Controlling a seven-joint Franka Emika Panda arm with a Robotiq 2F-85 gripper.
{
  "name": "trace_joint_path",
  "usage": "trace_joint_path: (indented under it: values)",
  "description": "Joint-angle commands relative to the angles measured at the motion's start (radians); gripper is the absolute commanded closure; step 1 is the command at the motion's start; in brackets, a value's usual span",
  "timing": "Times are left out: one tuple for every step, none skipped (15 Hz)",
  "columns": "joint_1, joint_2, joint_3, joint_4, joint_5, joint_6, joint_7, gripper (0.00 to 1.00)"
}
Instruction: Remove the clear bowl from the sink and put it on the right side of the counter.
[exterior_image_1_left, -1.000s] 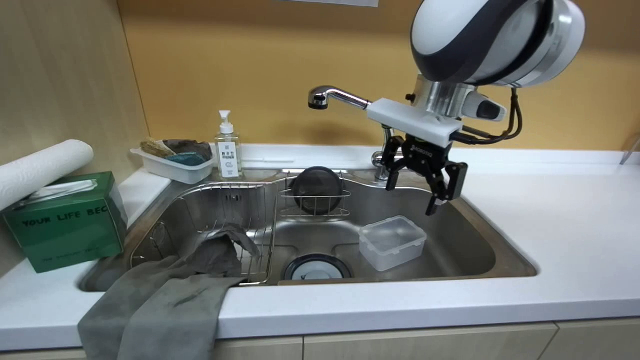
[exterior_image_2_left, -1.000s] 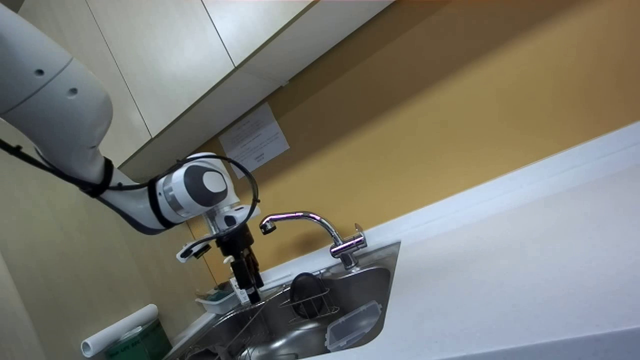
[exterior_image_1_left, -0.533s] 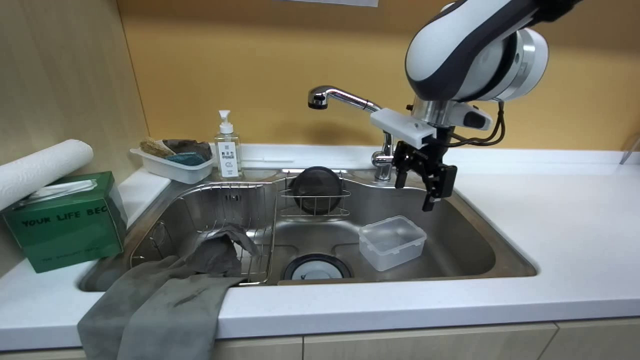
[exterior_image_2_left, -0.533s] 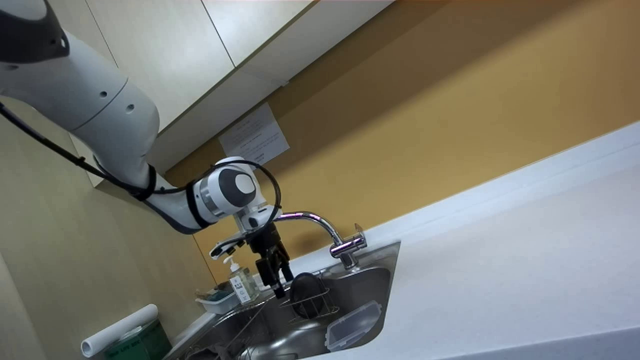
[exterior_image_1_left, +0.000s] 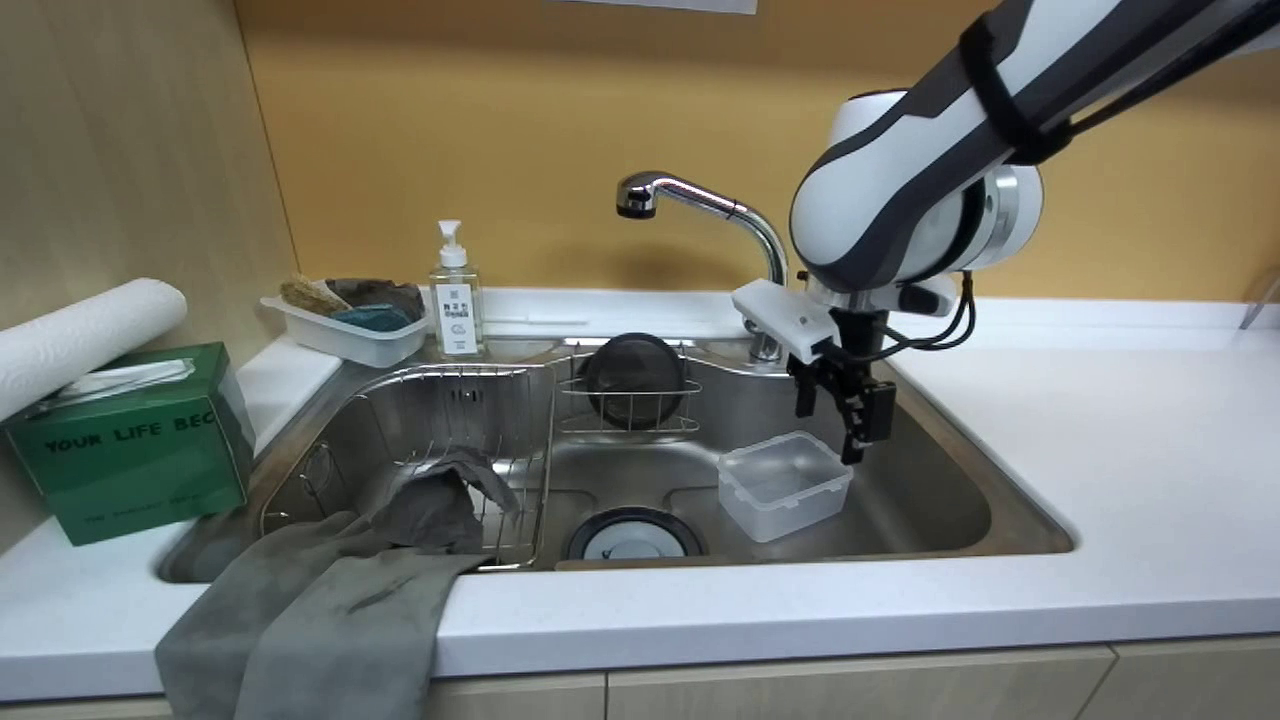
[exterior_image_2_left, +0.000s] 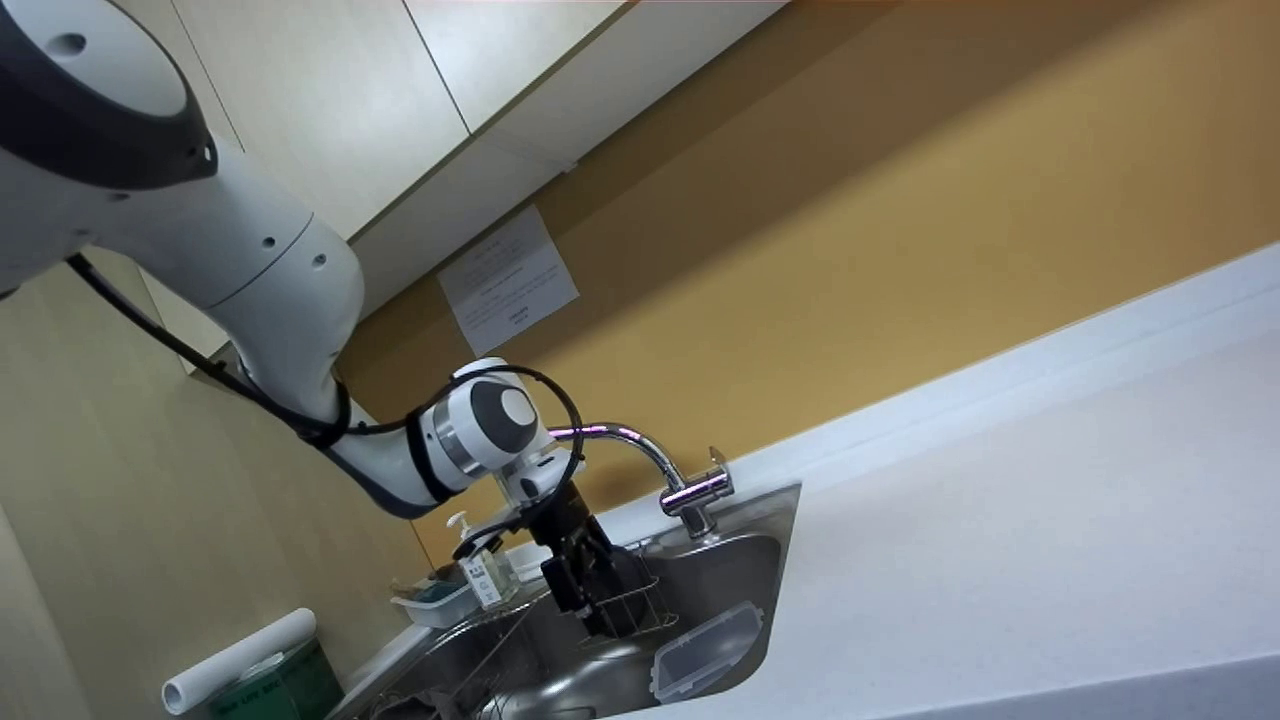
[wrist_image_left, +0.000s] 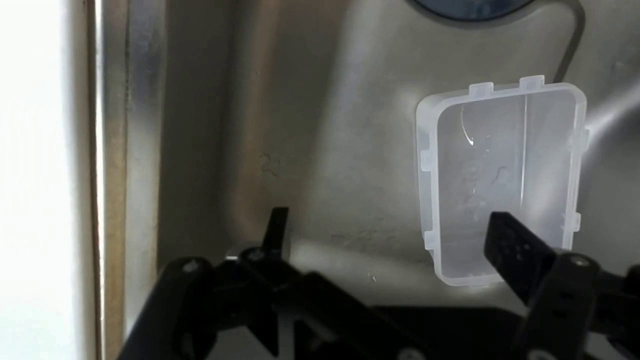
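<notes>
The clear bowl sits upright on the floor of the steel sink, in its right half. It also shows in the other views. My gripper hangs in the sink area, its lower fingertip overlapping the bowl's back right corner in this exterior view. In the wrist view the gripper is wide open and empty. One finger overlaps the bowl's lower right part; the other is left of the bowl, over bare steel. No contact shows. The white counter lies right of the sink.
The chrome faucet stands behind the sink, close to my wrist. A round black strainer stands in a wire holder at the back. A wire rack and grey cloth occupy the left side. A soap bottle stands behind.
My gripper has moved lower, down toward the bowl; in an exterior view it has shifted right and now overlaps the black strainer. It stays open. The bowl has not moved.
</notes>
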Motion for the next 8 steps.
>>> trace_joint_path:
  values:
    - [0.013, 0.009, -0.013, 0.006, 0.007, 0.000, -0.001, 0.00]
    - [0.013, 0.014, -0.014, 0.011, 0.007, 0.000, 0.001, 0.00]
    - [0.013, 0.015, -0.014, 0.014, 0.007, 0.000, 0.002, 0.00]
    - [0.014, 0.022, -0.021, 0.021, 0.001, -0.006, 0.011, 0.00]
    - [0.006, 0.040, -0.021, 0.038, 0.008, -0.015, -0.007, 0.00]
    - [0.000, 0.059, -0.027, 0.053, 0.006, -0.012, -0.016, 0.00]
    - [-0.004, 0.076, -0.033, 0.064, 0.002, -0.007, -0.033, 0.00]
    - [-0.010, 0.094, -0.039, 0.076, 0.001, -0.006, -0.059, 0.00]
